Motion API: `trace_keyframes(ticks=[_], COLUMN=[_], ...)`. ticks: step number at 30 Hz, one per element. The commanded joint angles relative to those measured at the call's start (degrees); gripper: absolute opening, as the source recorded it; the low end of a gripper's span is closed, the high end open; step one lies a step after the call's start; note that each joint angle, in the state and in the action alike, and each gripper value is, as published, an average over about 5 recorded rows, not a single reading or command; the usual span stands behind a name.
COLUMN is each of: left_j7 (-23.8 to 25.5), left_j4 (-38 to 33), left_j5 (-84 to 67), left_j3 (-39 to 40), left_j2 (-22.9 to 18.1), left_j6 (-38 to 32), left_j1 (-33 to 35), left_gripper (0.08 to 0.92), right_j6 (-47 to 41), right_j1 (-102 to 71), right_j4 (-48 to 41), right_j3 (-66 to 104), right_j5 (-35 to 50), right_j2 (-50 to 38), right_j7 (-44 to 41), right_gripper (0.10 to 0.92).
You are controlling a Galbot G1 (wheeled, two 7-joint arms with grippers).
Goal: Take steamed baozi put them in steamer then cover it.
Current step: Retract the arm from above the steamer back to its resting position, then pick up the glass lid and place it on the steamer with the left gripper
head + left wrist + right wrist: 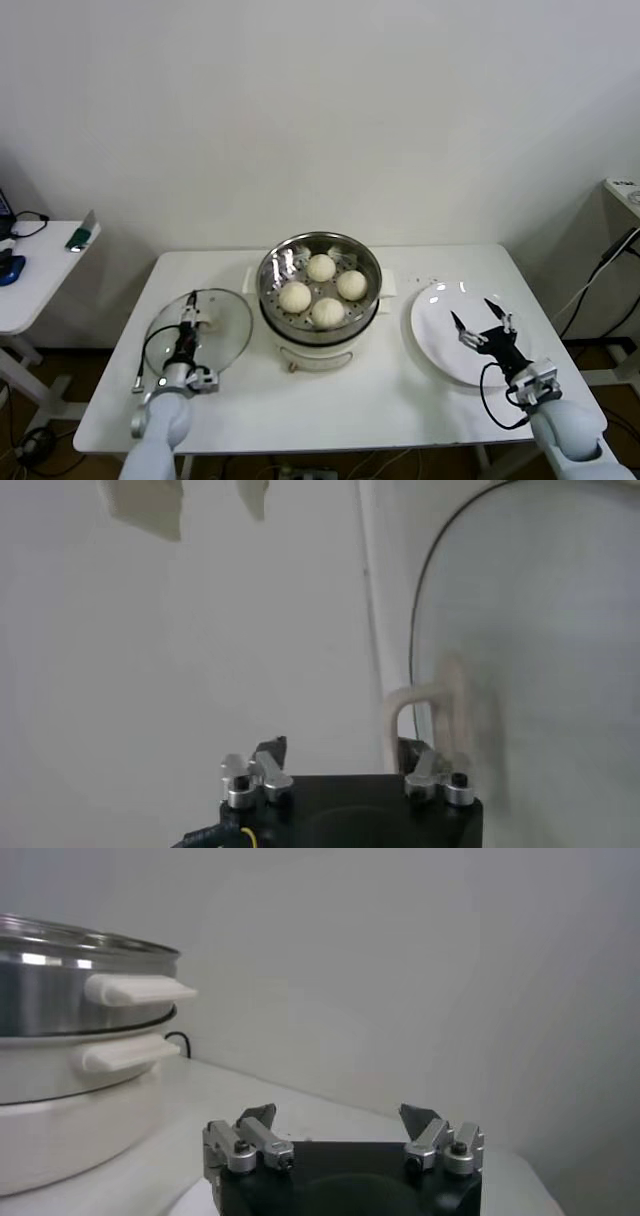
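Note:
Four cream-white baozi (321, 267) (351, 285) (295, 297) (328, 312) lie in the shiny steel steamer (272, 262) on its white pot base (315, 352) at mid-table. The steamer also shows in the right wrist view (60, 988). The clear glass cover (225, 325) lies flat on the table to the steamer's left, and its cream handle (440, 705) is close in the left wrist view. My left gripper (190, 310) (343, 745) is low over the cover, open, with the handle beside one finger. My right gripper (478, 318) (338, 1113) is open and empty over the white plate (435, 310).
The white plate lies on the table to the right of the steamer and holds nothing. A small side table (40, 270) with gadgets and cables stands to the far left. A white unit (622, 200) with a hanging cable stands to the far right. The table's front edge (330, 440) is near both arms.

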Motion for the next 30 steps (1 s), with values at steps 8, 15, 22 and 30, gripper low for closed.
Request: trace_keyframes(ticks=[8, 15, 22, 30], left_j7=[0.6, 0.8, 1.8, 3.8], left_j4=[1.7, -2.9, -15.2, -30.0], left_j5=[-2.7, -4.8, -8.4, -11.0], left_j3=[0.1, 0.5, 1.2, 0.6], left_j2=[-0.4, 0.6, 3.3, 7.6], left_j6=[-1.3, -1.1, 1.4, 9.0], left_j1=[-1.2, 0.8, 6.2, 15.2], left_gripper=[0.437, 0.237, 0.147, 0.147], right_j6=[0.0, -0.2, -0.1, 0.5], right_j1=[4.6, 7.4, 8.2, 7.9], right_j4=[-3.4, -4.8, -5.5, -7.1], right_j3=[-3.0, -3.1, -3.5, -3.6], right_j5=[-1.1, -1.0, -0.8, 0.0], right_j2=[-0.4, -0.4, -0.8, -1.3], right_j7=[-0.4, -0.4, -0.5, -0.9], right_gripper=[0.823, 0.823, 0.823, 0.823])
